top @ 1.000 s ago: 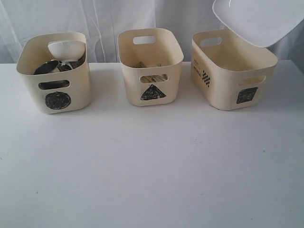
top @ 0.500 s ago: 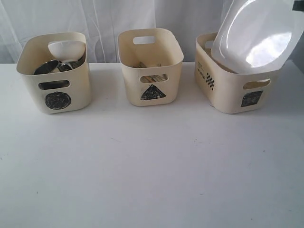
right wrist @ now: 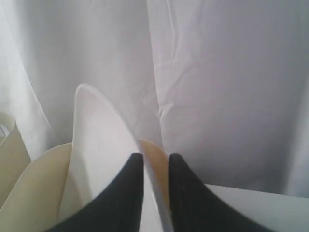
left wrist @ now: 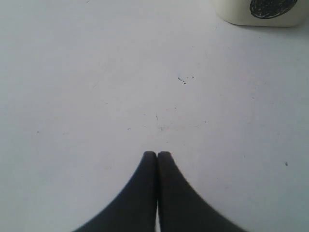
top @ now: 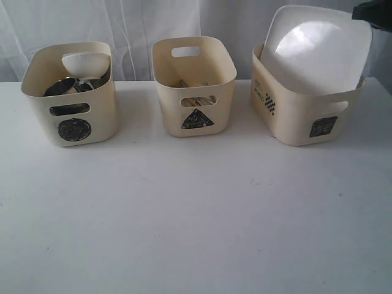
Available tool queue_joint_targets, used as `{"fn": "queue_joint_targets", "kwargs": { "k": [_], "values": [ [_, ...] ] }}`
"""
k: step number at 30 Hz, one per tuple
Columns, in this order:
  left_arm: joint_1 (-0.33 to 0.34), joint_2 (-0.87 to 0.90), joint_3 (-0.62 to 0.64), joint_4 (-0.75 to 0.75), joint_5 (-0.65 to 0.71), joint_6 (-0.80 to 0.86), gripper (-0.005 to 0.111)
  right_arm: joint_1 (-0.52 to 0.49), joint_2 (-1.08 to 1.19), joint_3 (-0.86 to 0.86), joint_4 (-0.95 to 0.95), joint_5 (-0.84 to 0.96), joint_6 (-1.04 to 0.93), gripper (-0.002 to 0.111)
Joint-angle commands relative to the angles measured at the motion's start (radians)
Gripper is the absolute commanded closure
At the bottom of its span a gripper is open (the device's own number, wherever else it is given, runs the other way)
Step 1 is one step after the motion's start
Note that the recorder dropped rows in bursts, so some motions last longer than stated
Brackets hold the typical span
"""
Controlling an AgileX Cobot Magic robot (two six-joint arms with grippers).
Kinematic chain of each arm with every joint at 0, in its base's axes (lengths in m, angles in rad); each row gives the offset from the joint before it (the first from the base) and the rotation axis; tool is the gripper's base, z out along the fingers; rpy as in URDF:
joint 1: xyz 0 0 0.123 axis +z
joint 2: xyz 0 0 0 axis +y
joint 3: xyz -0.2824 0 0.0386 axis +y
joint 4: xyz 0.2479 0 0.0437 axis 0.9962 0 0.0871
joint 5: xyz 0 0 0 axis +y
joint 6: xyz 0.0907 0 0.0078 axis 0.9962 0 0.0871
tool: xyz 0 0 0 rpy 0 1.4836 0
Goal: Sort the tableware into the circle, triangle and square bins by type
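The large white rounded-square plate [top: 315,52] stands tilted on edge inside the square-marked bin [top: 306,122], its top rising well above the rim. My right gripper [top: 371,12] is at the plate's upper right corner. In the right wrist view the plate [right wrist: 96,154] has its rim between the two fingers of this gripper [right wrist: 155,157], which is opening. The circle bin [top: 70,104] holds a white bowl [top: 86,63] and steel vessels [top: 60,86]. Wooden sticks [top: 196,100] show through the triangle bin [top: 195,67]. My left gripper [left wrist: 157,153] is shut and empty above the table.
The three cream bins stand in a row at the back of the white table [top: 196,214], before a white curtain [top: 135,24]. The left wrist view catches the circle bin's lower front [left wrist: 260,9].
The plate has come down from above the square bin and swung upright into it. The square bin has shifted slightly to the right. The other two bins have not moved.
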Motion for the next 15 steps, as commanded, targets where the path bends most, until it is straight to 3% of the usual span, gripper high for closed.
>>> {"fn": "queue_joint_targets", "kwargs": {
  "k": [1, 11, 15],
  "values": [
    [0.005, -0.005, 0.003, -0.005, 0.015, -0.003, 0.107, 0.000, -0.014, -0.010, 0.015, 0.016, 0.078, 0.078],
    [0.005, -0.005, 0.003, -0.005, 0.015, -0.003, 0.107, -0.002, -0.100, -0.010, 0.000, 0.192, 0.600, 0.080],
    [0.005, -0.005, 0.003, -0.005, 0.015, -0.003, 0.107, 0.001, -0.178, -0.010, -0.155, 0.363, 0.914, 0.108]
  ]
}}
